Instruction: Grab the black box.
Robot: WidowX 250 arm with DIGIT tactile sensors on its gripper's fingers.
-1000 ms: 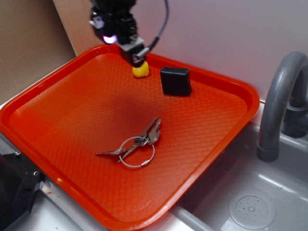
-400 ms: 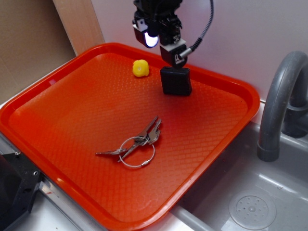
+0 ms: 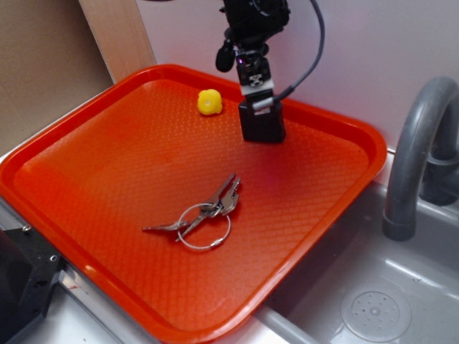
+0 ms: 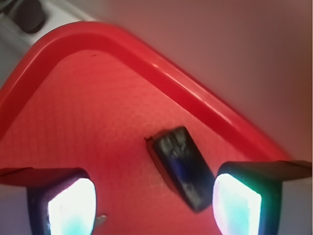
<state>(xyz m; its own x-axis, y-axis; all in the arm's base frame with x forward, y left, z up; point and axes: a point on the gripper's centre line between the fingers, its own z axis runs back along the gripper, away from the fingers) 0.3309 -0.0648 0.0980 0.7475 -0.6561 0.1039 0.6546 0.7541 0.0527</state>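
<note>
The black box [image 3: 262,125] is a small matte black box with rounded corners, resting on the red tray [image 3: 107,165] near its far right edge. My gripper [image 3: 258,100] hangs directly above it, just over its top. In the wrist view the black box [image 4: 183,166] lies tilted between my two glowing fingertips, close to the right pad [image 4: 237,203], and my gripper [image 4: 154,205] is open with a wide gap and nothing held.
A yellow ball [image 3: 209,102] sits on the tray left of the box. A bunch of keys [image 3: 204,213] on a ring lies mid-tray. The tray's raised rim [image 4: 161,73] and the wall run just behind the box. A grey tap [image 3: 419,158] and sink [image 3: 373,308] are on the right.
My gripper has moved right from over the yellow ball to above the black box and turned about its axis. The box, ball and keys have not moved.
</note>
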